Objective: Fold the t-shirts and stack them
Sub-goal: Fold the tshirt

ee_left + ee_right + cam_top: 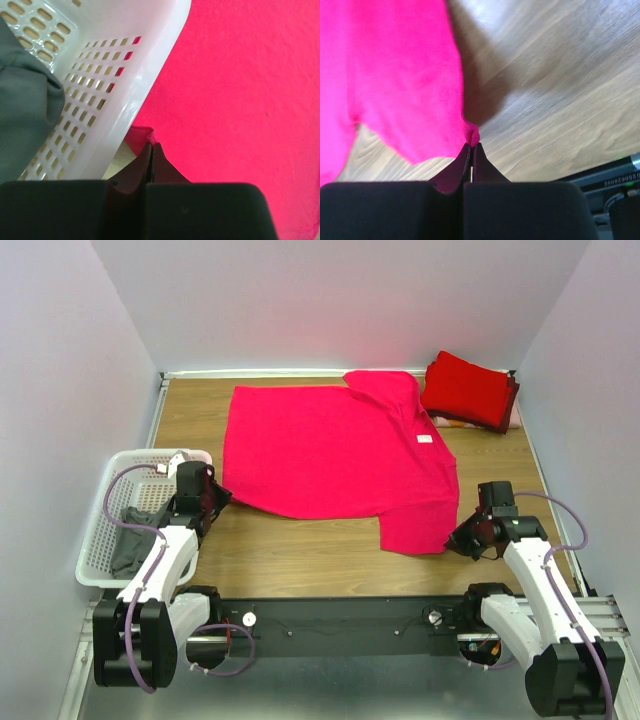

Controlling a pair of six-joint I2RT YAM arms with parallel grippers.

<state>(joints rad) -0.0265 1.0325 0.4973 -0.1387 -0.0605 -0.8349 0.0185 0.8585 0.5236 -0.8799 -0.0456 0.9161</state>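
Note:
A bright pink-red t-shirt (pixel 330 450) with a small white neck label (pixel 425 440) lies spread on the wooden table. A sleeve is folded over at the back. My left gripper (pixel 222 492) is shut on the shirt's near left corner (pixel 145 136), beside the basket. My right gripper (pixel 458 540) is shut on the shirt's near right corner (pixel 471 134), lifted slightly above the wood. Deeper red folded t-shirts (pixel 468 390) are stacked at the back right corner.
A white lattice plastic basket (pixel 100 535) stands at the left with dark grey cloth (pixel 130 540) inside; its wall (pixel 125 95) is right beside the left gripper. Walls close in the table on three sides.

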